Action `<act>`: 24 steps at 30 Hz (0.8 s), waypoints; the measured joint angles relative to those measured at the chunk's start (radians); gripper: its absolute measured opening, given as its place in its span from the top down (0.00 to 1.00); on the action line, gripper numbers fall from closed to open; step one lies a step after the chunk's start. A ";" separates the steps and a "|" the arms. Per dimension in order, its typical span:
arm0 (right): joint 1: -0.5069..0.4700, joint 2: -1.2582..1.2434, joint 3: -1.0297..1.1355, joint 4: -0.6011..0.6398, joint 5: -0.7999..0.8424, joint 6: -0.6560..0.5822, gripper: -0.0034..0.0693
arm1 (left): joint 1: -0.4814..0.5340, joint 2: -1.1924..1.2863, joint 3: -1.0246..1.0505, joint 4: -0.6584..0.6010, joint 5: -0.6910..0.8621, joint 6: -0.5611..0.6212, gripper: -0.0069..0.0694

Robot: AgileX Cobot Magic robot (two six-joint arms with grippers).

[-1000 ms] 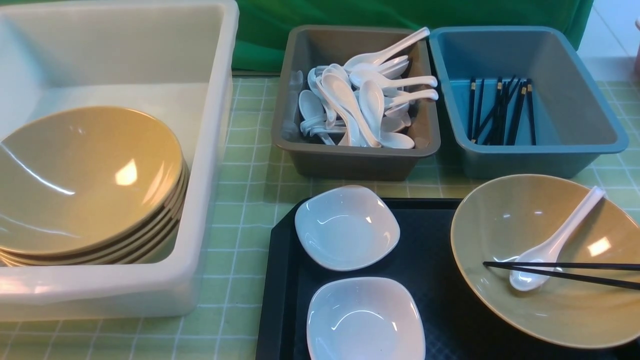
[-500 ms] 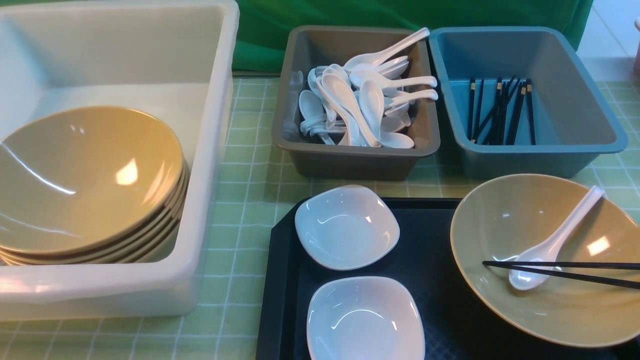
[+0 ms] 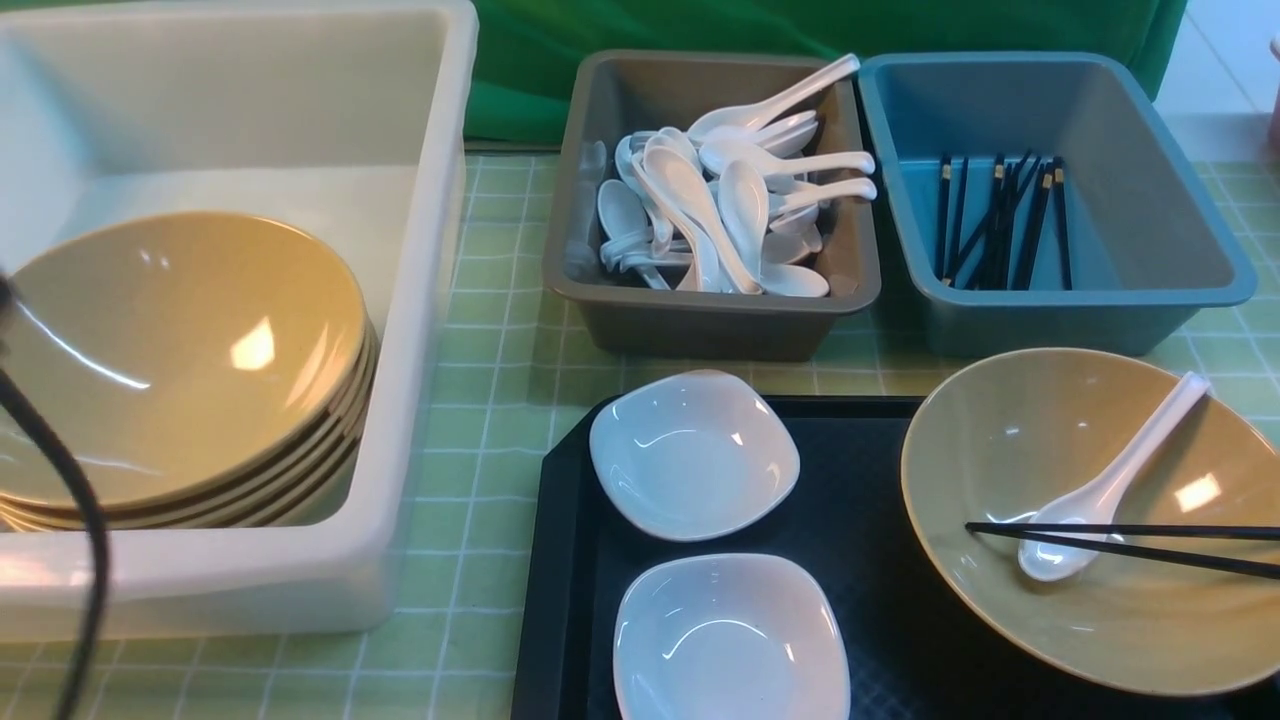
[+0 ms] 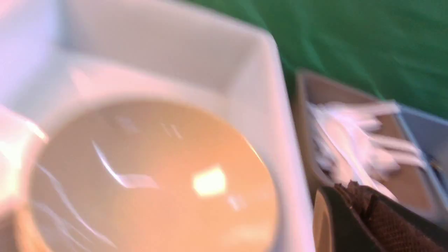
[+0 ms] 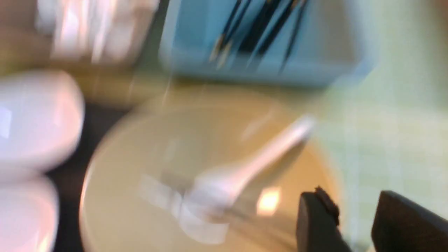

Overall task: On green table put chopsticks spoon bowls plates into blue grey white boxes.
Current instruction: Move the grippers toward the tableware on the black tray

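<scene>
On the green table (image 3: 500, 400) a black tray (image 3: 880, 500) carries two white plates (image 3: 693, 455) (image 3: 730, 640) and a tan bowl (image 3: 1010, 440). A white spoon (image 3: 1110, 490) and two black chopsticks (image 3: 1150, 531) lie in that bowl. The white box (image 3: 440, 300) holds a stack of tan bowls (image 3: 170, 350). In the grey box (image 3: 700, 325) lie several spoons, in the blue box (image 3: 1050, 320) several chopsticks. My right gripper (image 5: 351, 196) is open and empty above the edge of the bowl (image 5: 175, 157) with the spoon (image 5: 245, 175). My left gripper (image 4: 351, 187) is shut and empty, beside the white box (image 4: 280, 105).
A black cable (image 3: 85, 520) hangs across the left edge of the front view, in front of the white box. A dark green cloth (image 3: 700, 25) closes off the back. Neither gripper shows in the front view. Both wrist views are blurred.
A black cable has come into the front view at its left edge. Nothing on the table has moved.
</scene>
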 joint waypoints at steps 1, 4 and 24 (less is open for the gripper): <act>0.013 0.066 -0.031 0.021 0.090 -0.071 0.62 | -0.034 0.006 0.020 -0.058 0.019 0.039 0.91; 0.083 0.175 -0.101 0.019 0.179 -0.186 0.62 | -0.101 0.032 0.038 -0.175 0.073 0.152 0.91; 0.407 0.619 -0.233 -0.408 0.342 -0.199 0.36 | -0.255 0.237 0.038 -0.673 0.261 0.826 0.91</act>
